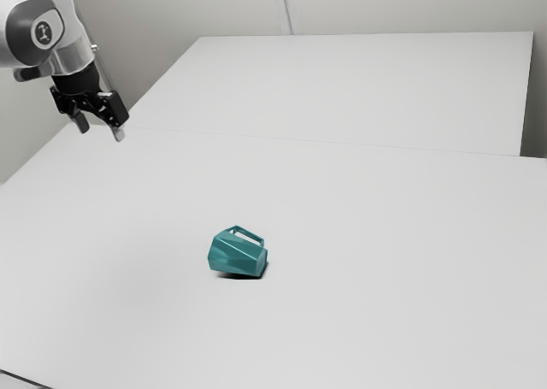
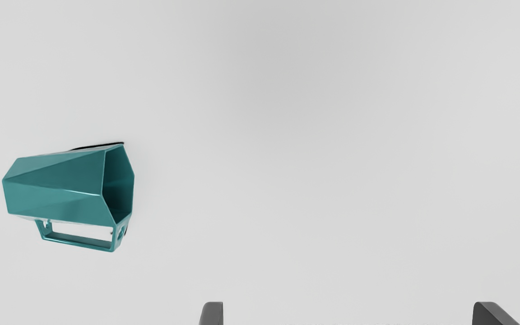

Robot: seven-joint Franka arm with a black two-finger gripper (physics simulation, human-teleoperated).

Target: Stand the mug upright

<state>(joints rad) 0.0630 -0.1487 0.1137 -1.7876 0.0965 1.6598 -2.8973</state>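
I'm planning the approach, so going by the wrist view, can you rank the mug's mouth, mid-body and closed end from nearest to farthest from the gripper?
1. Mouth: on the side toward the gripper.
2. Mid-body: between the other two.
3. Closed end: on the side away from the gripper.

Bright, even light is washing over the white tabletop (image 1: 385,226), where a soft grey shade is spreading. A thin dark shadow is hugging the faceted teal mug (image 2: 57,180); its edges are glinting, its hollow darkening.
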